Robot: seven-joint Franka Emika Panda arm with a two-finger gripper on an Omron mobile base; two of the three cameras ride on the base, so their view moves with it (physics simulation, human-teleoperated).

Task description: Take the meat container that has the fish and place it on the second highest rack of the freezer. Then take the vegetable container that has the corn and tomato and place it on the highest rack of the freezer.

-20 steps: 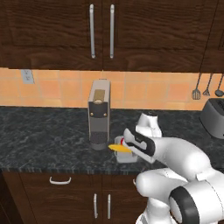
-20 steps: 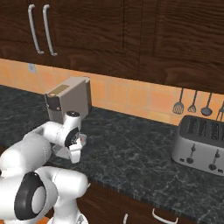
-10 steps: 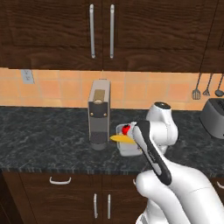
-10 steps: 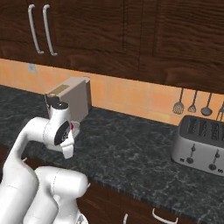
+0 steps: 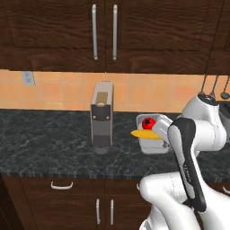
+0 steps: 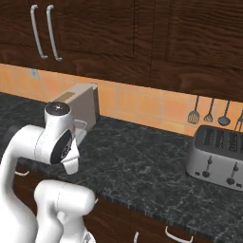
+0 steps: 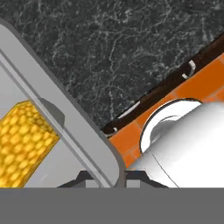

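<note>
One tub is in play: the vegetable container (image 5: 154, 134), a shallow grey tub with the tomato (image 5: 148, 123) and the corn (image 5: 144, 134) in it, is carried just above the dark worktop (image 5: 54, 139), right of the coffee machine (image 5: 101, 117). The fingers (image 7: 105, 177) are pinched narrow on its rim; in the hand view the grey wall (image 7: 65, 118) runs diagonally down between the two dark tips, with the cob beside it.

Compared with a second ago, the arm has swung up and back. Then the forearm lay low over the near edge of the worktop with the tub close to it; now the elbow stands tall on the right and the tub sits higher and further in, more level, the cob poking out over its left rim. The base cameras have not shifted, so this is the arm's own move.

My reading is that the tub is lifted and held securely, so the carry toward the freezer comes next. The overhanging cob is the risk: a quick turn could roll it out.
</note>
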